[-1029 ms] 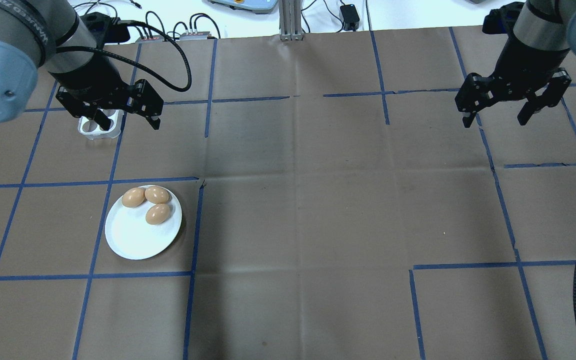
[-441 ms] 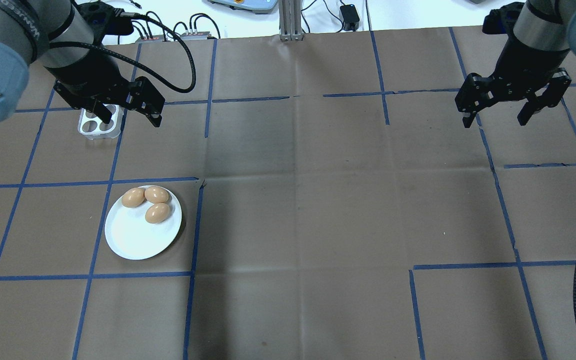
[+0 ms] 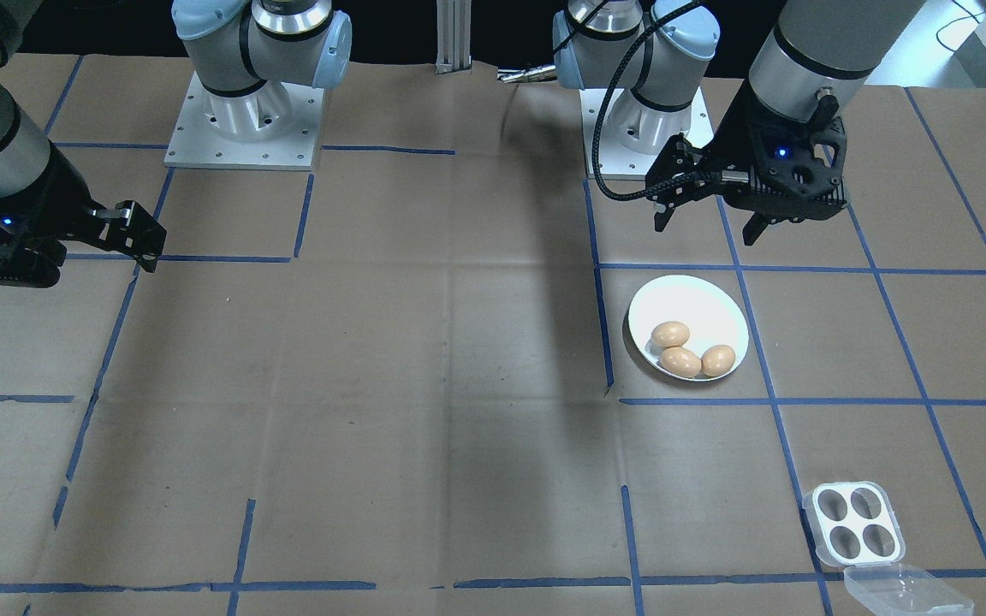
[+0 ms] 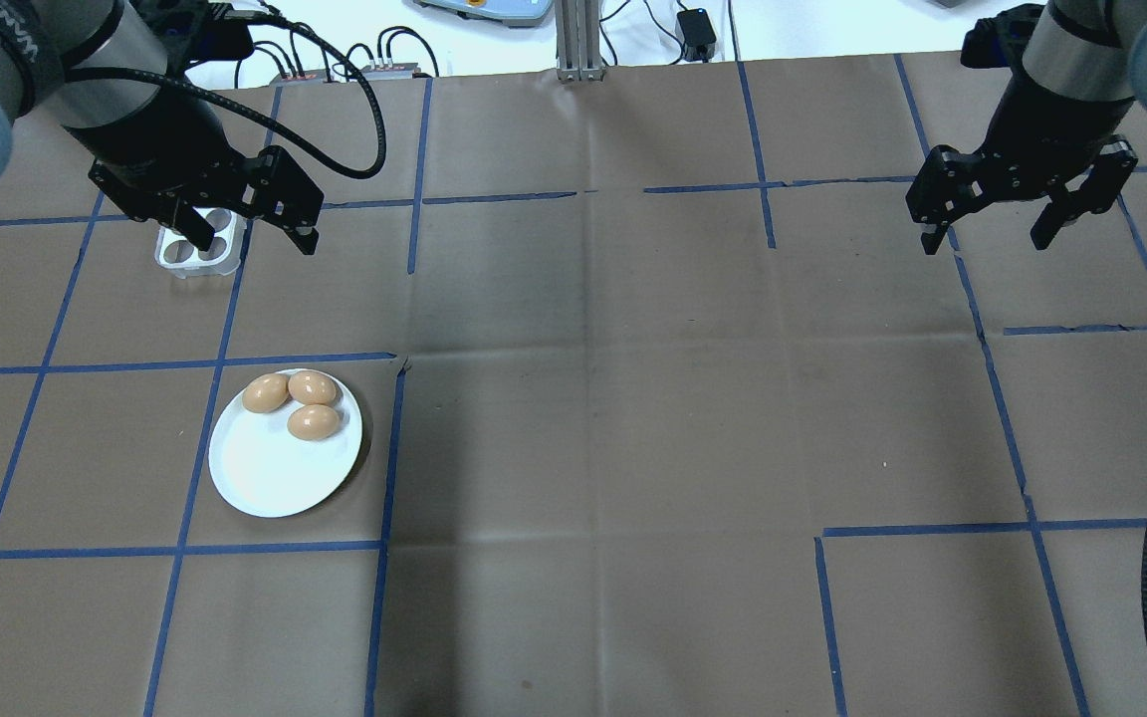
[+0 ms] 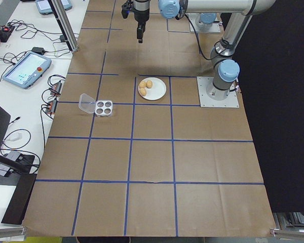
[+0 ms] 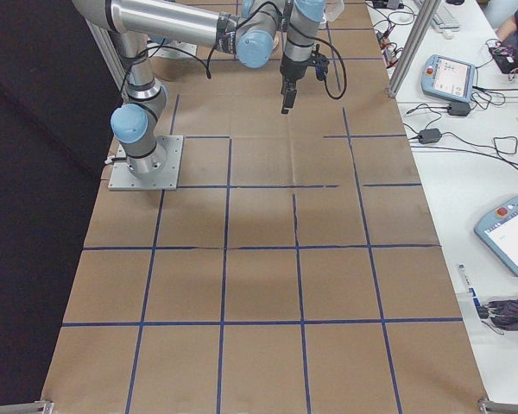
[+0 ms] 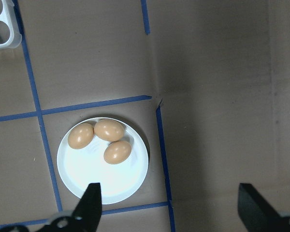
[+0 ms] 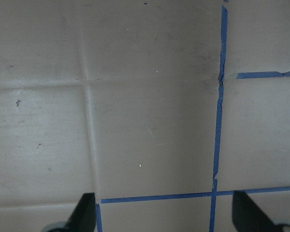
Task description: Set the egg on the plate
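The white plate (image 4: 270,476) lies left of the table's middle and carries three brown eggs (image 4: 314,422), bunched at its far side. The front view shows the same plate (image 3: 691,301) and eggs (image 3: 680,361). My left gripper (image 4: 255,242) hangs open and empty, high above the table on the side of the plate away from the egg tray. Its wrist view looks straight down on the plate (image 7: 94,176) and eggs (image 7: 109,129) between the spread fingers (image 7: 90,205). My right gripper (image 4: 987,242) is open and empty at the far right, over bare paper (image 8: 154,121).
A small white four-cup egg tray (image 4: 197,251) stands empty beyond the plate, its clear lid (image 3: 904,592) folded open beside it. Brown paper with blue tape lines covers the table. Cables and teach pendants (image 5: 24,68) lie past the far edge.
My left arm has risen a little, away from the plate, its gripper still open. The eggs, plate and right arm have stayed put.
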